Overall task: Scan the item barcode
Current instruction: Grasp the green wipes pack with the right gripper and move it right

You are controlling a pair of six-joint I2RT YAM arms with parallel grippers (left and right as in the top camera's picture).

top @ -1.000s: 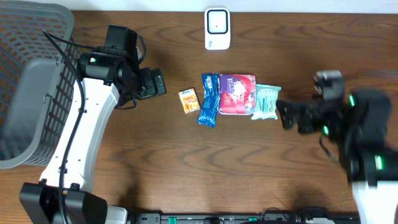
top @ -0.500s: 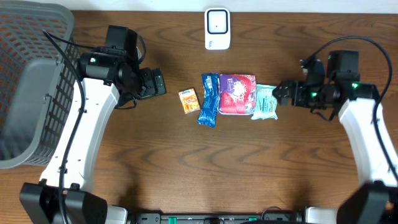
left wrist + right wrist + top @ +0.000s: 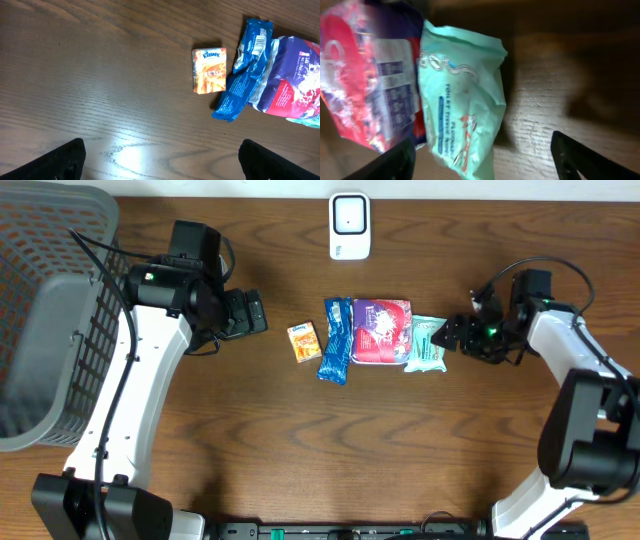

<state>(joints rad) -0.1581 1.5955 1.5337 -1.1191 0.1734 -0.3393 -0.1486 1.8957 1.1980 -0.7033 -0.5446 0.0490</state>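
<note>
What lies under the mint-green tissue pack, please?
The mint-green tissue pack rests on the wooden table, one edge seemingly overlapping the red-and-purple pack. Anything beneath its middle is covered.

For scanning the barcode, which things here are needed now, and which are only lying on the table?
Job: green tissue pack, white scanner, right hand.
Lying about: orange Kleenex pack, blue packet, red pack, grey basket.

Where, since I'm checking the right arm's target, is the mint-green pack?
In the overhead view the mint-green pack lies at the right end of the row of items, against the red-and-purple pack, with the right gripper just beyond it.
</note>
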